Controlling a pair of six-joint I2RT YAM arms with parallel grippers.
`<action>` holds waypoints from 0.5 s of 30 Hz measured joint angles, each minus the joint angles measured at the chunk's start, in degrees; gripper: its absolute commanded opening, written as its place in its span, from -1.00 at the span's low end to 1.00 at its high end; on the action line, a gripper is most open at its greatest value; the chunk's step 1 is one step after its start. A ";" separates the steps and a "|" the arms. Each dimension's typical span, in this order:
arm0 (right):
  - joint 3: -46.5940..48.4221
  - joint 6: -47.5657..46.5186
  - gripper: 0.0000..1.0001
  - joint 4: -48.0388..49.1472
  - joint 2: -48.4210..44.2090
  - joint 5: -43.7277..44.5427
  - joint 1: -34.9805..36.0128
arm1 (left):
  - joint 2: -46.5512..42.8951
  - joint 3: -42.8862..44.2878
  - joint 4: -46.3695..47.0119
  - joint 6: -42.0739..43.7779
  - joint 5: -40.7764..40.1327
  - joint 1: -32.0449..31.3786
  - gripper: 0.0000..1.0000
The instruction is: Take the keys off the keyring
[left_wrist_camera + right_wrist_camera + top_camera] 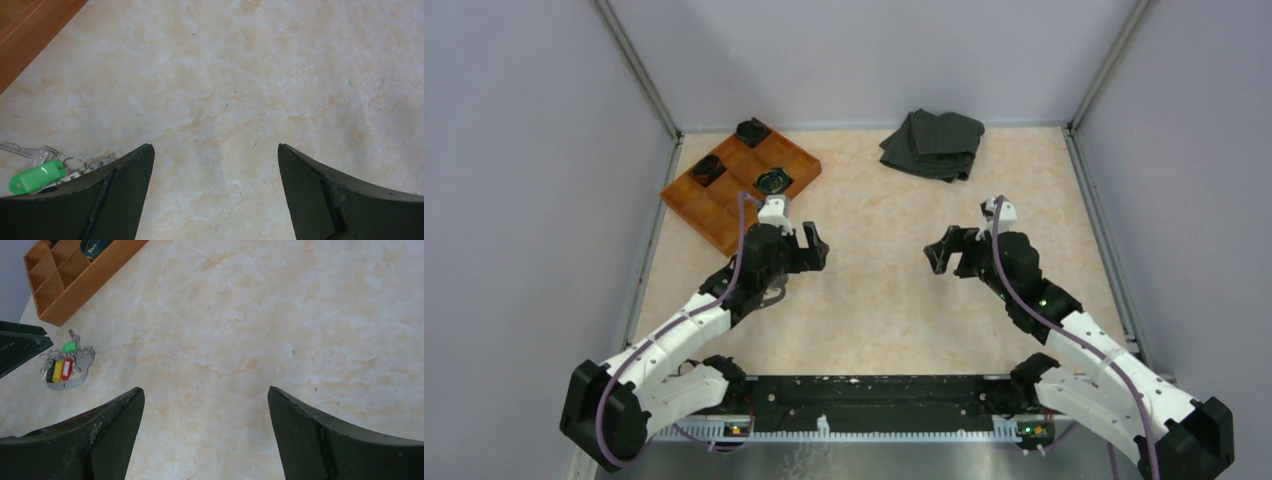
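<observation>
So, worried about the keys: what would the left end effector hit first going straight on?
Likely just bare table: the left end effector, open, faces only its surface. The keys lie aside by one finger, off that line; depth is unclear.

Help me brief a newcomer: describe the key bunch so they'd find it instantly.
Find the orange compartment tray at the table's far left. On the marbled tabletop just off its near side lies a grey wire keyring holding small silver keys. Nothing else there carries green, yellow and red plastic tags.
</observation>
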 measured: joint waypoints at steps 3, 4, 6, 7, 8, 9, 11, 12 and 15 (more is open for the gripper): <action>0.00 -0.07 0.84 0.35 0.09 0.02 0.00 | -0.02 0.00 -0.02 0.15 0.00 0.00 0.98; 0.00 -0.11 0.84 0.52 0.15 0.00 0.00 | -0.02 0.00 -0.04 0.28 0.00 0.00 0.98; 0.00 -0.31 0.84 0.81 0.15 0.02 -0.02 | -0.09 0.00 -0.15 0.66 -0.02 0.00 0.97; 0.00 -0.33 0.84 0.94 0.15 0.02 0.00 | -0.17 0.00 -0.28 0.68 -0.11 0.00 0.98; 0.00 -0.33 0.84 1.03 0.15 0.00 0.00 | -0.31 0.00 -0.44 0.68 -0.33 0.00 0.97; 0.00 -0.35 0.84 1.16 0.15 0.02 0.00 | -0.44 0.00 -0.61 0.68 -0.52 0.00 0.97; 0.00 -0.33 0.84 1.33 0.15 0.00 0.00 | -0.83 0.00 -1.03 0.63 -0.92 0.00 0.97; 0.00 -0.33 0.85 1.49 0.15 0.00 0.00 | -1.09 0.00 -1.22 0.63 -1.14 0.00 0.97; 0.00 -0.33 0.85 2.05 0.20 0.00 0.00 | -1.70 0.00 -1.42 0.50 -2.29 0.00 0.97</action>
